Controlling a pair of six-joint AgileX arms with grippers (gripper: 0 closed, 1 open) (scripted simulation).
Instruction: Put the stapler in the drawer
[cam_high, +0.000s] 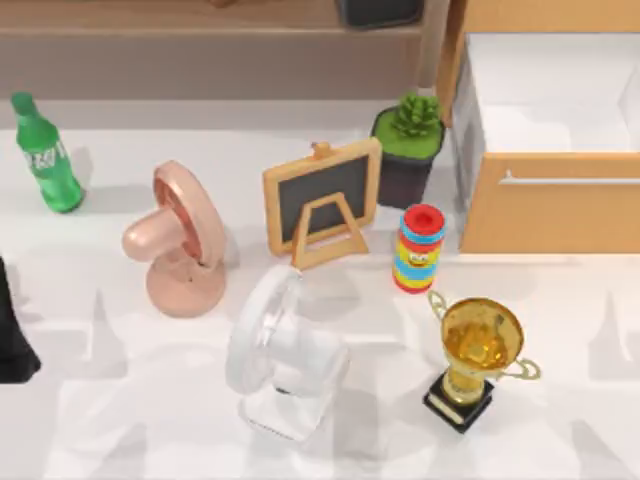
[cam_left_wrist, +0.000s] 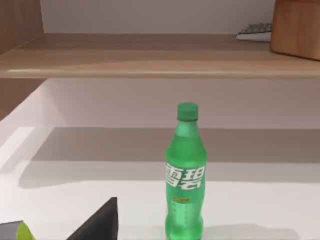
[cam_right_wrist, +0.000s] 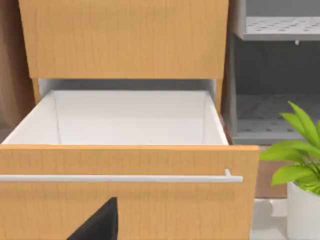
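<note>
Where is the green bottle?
The bottle stands upright at the table's far left in the top view, left of the pink fan.

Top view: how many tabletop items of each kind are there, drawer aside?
Fans: 2, pink and white
Bottle: 1, green
Chalkboard: 1
Potted plant: 1
Ring stack toy: 1
Trophy: 1
Total: 7

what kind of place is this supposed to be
Probably a rendered tabletop test scene, styled like a home or office desk: a white table cluttered with a gold trophy cup and a green soda bottle, plus an open tan wooden drawer at the right.
</note>
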